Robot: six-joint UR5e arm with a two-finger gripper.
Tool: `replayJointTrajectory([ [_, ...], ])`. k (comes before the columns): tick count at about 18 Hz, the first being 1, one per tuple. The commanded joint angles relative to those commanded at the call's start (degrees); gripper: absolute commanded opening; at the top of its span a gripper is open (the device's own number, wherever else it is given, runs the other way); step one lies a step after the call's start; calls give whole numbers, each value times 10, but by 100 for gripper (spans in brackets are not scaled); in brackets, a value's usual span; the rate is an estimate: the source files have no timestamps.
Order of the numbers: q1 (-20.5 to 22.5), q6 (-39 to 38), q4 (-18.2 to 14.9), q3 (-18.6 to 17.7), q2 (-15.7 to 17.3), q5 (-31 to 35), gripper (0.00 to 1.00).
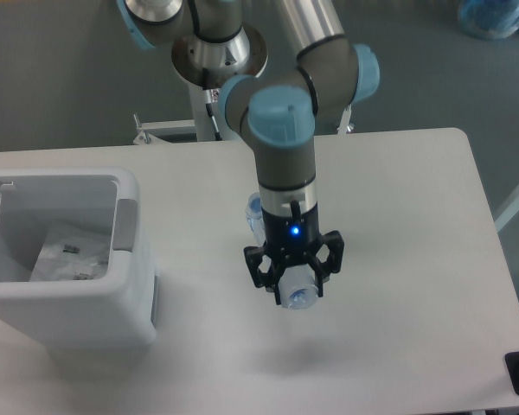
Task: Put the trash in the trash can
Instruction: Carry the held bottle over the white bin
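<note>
Clearly the bottle (pixel 296 284) is light, thin-walled and slick, likely to dent or slip if squeezed hard, so a hold across its body suits it best. It sits clamped between the jaws of the tool (pixel 294 275), seemingly lifted above the middle of the table (pixel 415 259), one end poking out behind the wrist. Meanwhile the wrapper (pixel 69 258) lies inside the trash can (pixel 86 307) at the table's left edge.

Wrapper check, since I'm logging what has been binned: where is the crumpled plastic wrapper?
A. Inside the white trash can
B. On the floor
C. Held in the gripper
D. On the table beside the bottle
A: the wrapper lies inside the trash can, while the gripper grips the bottle.
</note>
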Motion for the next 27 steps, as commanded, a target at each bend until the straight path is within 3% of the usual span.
replayJointTrajectory([
  [10, -2, -4, 15, 117, 11, -132, 64],
  [17, -38, -10, 18, 140, 23, -135, 64],
  [27, -98, -20, 18, 146, 34, -133, 63],
])
